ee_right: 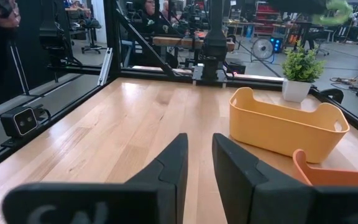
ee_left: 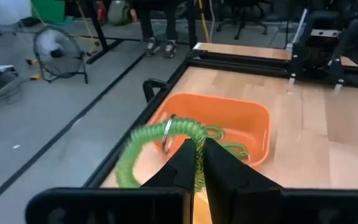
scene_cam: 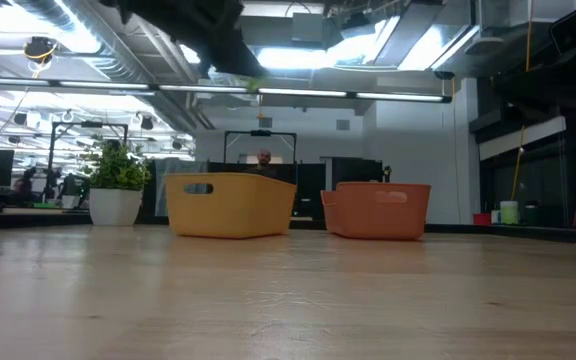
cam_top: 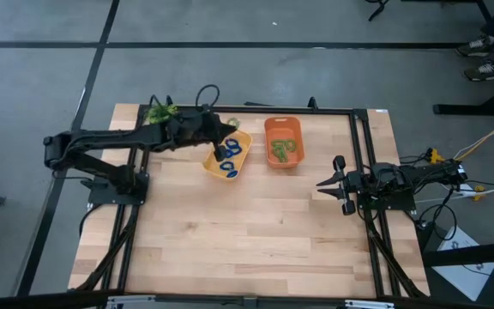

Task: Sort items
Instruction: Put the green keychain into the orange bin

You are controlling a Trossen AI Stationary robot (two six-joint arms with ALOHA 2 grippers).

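My left gripper (cam_top: pixel 232 129) hangs high over the far end of the yellow bin (cam_top: pixel 227 155) and is shut on a green coiled ring (ee_left: pixel 148 146) that carries a small metal ring. The low view shows that ring (scene_cam: pixel 255 84) well above both bins. Blue rings (cam_top: pixel 228 153) lie in the yellow bin. Green rings (cam_top: pixel 282 150) lie in the orange bin (cam_top: pixel 283 142), which stands just right of it. My right gripper (cam_top: pixel 327 182) waits open at the table's right side, with nothing between its fingers. My left gripper pinches the green ring's coil (ee_left: pixel 199 132) between its two fingertips. The fingers come from the table's left and slant a little downward. The loop sticks out ahead of the fingers, lifted clear of bins and table.
A small potted plant (cam_top: pixel 159 110) stands at the table's far left corner, beside the left arm. Black frame rails (cam_top: pixel 363 146) run along the far and right sides. Bare wood (cam_top: pixel 230 232) fills the near half of the table.
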